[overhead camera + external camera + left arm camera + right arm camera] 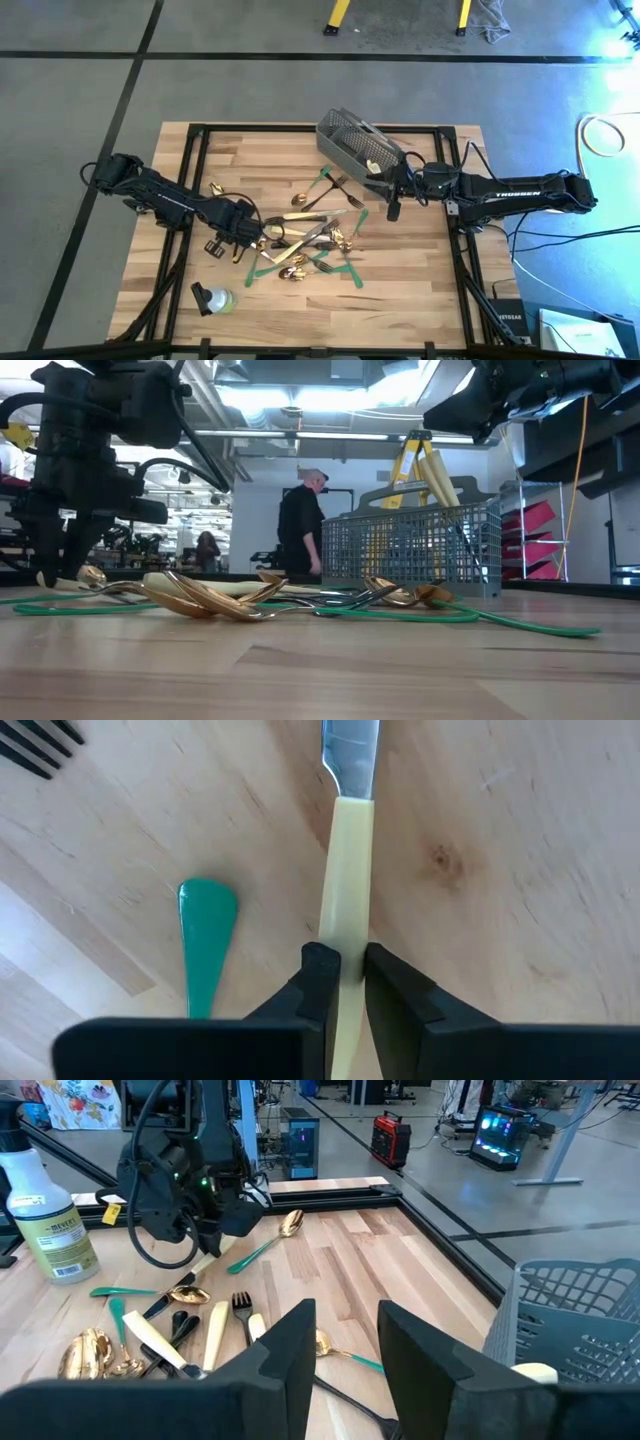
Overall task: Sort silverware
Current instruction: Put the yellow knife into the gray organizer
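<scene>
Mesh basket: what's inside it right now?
The mesh basket holds at least one cream-handled knife, near the right gripper. Its walls hide anything deeper.

Bright, even overhead light — ceiling fixtures [300, 400] glare, backlit arms perhaps silhouetted; soft shadows.

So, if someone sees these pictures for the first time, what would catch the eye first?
Probably the heap of silverware in the middle of the wooden table, gold spoons, dark forks and cream-handled knives lying among green-handled pieces. Next, the left gripper, its fingers shut on a cream-handled knife at the heap's left edge. The right gripper hangs empty beside the grey mesh basket at the far side.
</scene>
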You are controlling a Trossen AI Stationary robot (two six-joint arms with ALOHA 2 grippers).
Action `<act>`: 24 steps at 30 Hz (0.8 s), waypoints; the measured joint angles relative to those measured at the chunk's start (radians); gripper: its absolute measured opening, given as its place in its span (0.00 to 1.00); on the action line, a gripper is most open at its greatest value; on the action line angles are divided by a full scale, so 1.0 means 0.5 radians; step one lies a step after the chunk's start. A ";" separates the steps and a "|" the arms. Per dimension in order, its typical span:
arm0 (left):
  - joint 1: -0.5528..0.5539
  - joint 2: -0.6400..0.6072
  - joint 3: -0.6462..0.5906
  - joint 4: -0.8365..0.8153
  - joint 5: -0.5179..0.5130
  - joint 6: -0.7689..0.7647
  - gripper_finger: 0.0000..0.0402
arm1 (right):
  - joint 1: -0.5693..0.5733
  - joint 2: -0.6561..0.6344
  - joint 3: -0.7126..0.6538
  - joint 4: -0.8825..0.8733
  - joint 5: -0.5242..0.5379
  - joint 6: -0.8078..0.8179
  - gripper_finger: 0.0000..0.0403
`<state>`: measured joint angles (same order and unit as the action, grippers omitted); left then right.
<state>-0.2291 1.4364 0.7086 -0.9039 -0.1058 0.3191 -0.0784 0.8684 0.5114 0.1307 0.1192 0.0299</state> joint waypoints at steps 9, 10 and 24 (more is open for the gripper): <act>0.000 0.000 0.001 -0.002 0.035 0.006 0.08 | 0.000 0.000 0.000 0.000 -0.001 0.000 0.23; 0.000 0.000 0.001 -0.002 0.035 0.007 0.08 | 0.000 0.000 0.000 0.000 -0.001 0.000 0.23; 0.002 0.000 0.001 -0.004 0.058 0.015 0.08 | 0.000 0.000 0.000 0.000 -0.001 0.000 0.23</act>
<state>-0.2283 1.4364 0.7090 -0.9058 -0.0766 0.3267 -0.0784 0.8684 0.5114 0.1307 0.1188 0.0299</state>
